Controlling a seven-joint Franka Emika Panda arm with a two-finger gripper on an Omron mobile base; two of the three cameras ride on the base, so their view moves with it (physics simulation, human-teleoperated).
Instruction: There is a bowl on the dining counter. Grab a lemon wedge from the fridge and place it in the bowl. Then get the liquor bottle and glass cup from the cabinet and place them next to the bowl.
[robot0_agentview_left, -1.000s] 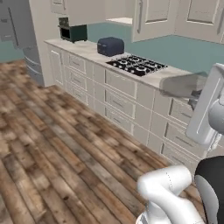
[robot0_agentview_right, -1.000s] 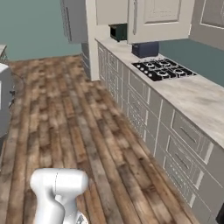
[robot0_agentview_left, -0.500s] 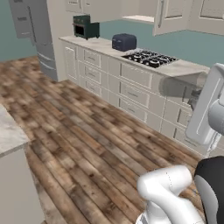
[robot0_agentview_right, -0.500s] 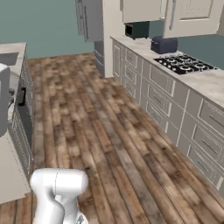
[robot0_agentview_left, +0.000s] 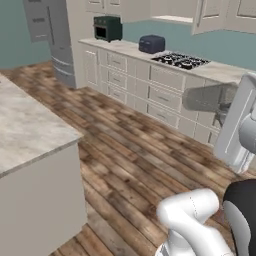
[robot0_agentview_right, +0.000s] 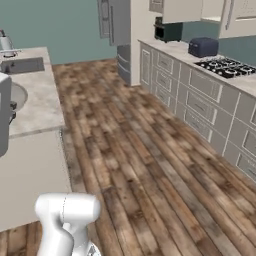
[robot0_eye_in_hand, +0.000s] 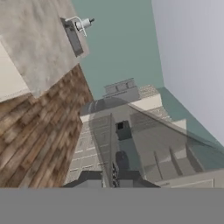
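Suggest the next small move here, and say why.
Probably drive the base left toward the dining counter: the gripper is shut on the glass cup, which hangs over bare floor, well short of the counter.

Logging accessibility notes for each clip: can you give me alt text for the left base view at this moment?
A simulated kitchen seen over a wood plank floor: the beige marbled dining counter at left, cream drawer units with a gas hob and toaster along the far wall, the grey fridge far left.
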